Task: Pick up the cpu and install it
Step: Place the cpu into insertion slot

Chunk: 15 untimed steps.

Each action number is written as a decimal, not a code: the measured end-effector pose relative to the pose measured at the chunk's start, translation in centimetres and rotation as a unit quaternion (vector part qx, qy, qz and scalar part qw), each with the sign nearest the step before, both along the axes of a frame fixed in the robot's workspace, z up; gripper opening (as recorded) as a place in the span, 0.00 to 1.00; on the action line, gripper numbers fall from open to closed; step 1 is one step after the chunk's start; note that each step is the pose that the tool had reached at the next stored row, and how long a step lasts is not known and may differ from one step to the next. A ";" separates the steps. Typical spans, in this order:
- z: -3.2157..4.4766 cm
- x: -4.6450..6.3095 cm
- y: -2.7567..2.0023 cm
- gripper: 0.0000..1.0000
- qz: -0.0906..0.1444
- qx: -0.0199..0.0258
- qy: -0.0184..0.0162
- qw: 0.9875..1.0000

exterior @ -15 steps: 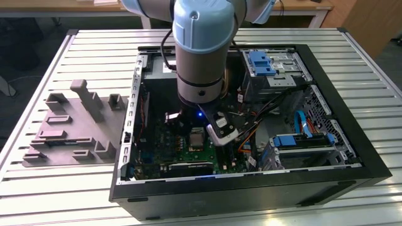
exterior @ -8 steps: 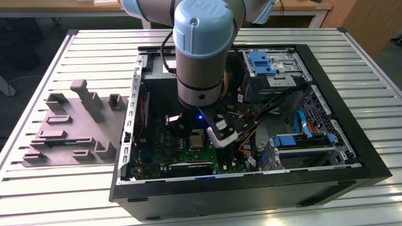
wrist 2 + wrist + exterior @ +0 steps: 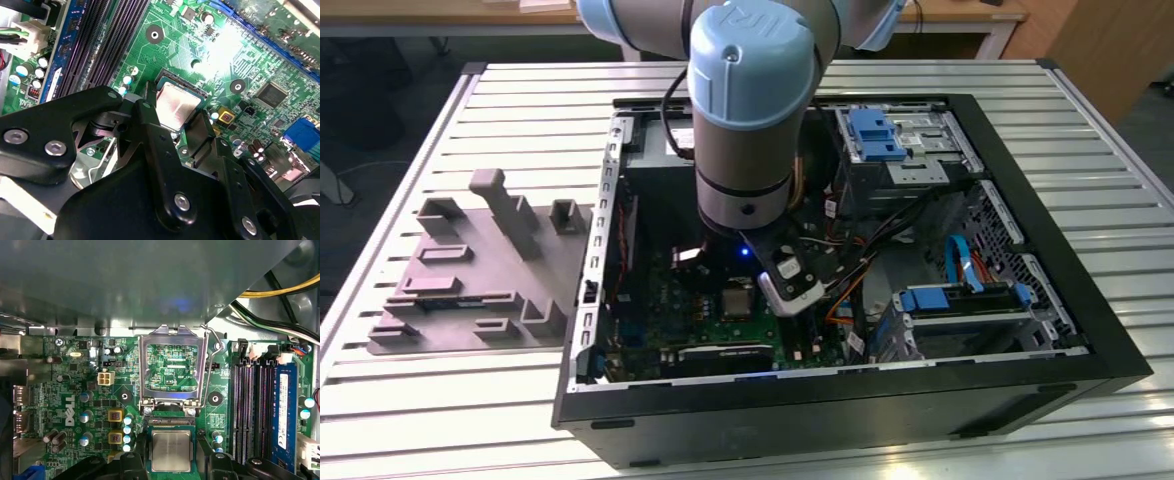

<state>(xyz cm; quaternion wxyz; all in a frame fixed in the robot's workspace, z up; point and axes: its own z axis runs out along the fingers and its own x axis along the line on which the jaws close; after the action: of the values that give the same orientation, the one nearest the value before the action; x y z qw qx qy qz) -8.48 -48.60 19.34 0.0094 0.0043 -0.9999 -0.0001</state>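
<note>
The gripper (image 3: 171,456) pinches the cpu (image 3: 171,449) by two sides with its jaws, holding it flat at its place on the motherboard (image 3: 75,390), inside the computer case (image 3: 854,405). The metal frame (image 3: 143,365) just beside it is flipped open to let it in.

Figure: a robotics laboratory or test workshop. The setting is indicated by a robot arm (image 3: 747,110) reaching down over a slotted metal tabletop (image 3: 1107,160), on which an opened computer case (image 3: 854,420) and a grey moulded fixture block (image 3: 467,270) are laid out. The exposed green motherboard (image 3: 75,390) is shown in the first wrist view, and wooden desks (image 3: 961,20) are seen behind the tabletop.
</note>
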 end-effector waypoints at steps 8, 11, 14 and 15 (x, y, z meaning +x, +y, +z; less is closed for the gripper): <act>-0.12 -0.1 0.01 0.47 0.000 0.000 0.000 1.000; -0.17 -0.1 0.02 0.47 0.000 0.000 0.000 1.000; -0.23 -0.1 0.04 0.47 0.000 0.000 0.000 1.000; -0.24 -0.1 0.04 0.47 0.000 0.000 0.000 1.000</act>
<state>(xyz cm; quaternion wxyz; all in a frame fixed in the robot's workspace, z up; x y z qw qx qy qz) -8.58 -48.56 19.09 0.0093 0.0043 -0.9999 -0.0002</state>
